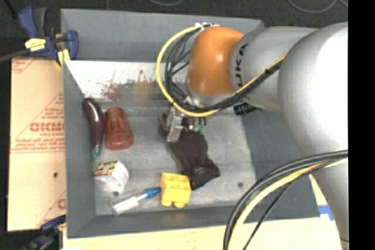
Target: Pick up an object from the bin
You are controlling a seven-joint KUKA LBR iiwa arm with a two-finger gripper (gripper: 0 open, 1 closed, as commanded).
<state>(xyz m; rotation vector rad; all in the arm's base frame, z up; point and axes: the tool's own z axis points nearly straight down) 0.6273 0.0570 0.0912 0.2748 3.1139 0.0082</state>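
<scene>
Though tipped in loose, lying mostly apart on the flat floor of a grey metal bin [143, 155], so open to reach from above.

At far left, along the wall: a dark purple eggplant [92, 120], glossy, long and rounded, green at its lower tip. Just beside it, touching or nearly so: a reddish-brown cup [118, 127], matte, tapered, on its side. Below these: a white wad [112, 175], crumpled, with a chequered patch, probably thin and light.

Further right, near the front wall: a white pen [136, 201] with a blue cap, flat and aslant, low and likely hard to pinch. Next to its cap: a yellow block [175, 189], boxy, hard-edged, likely plastic. Overlapping the block's right corner: a dark brown cloth [194, 156], soft-looking, lumpy, stretched up toward mid-bin.

At the cloth's upper end, touching or barely above: the gripper [174, 127], hung under an orange cover [215, 61] and looped cables [162, 61]. Open or closed: cannot tell. Nothing visibly held.

Task's thing, judged by position alone: probably the cloth, just right of centre, soft enough to bunch rather than slip.
</scene>
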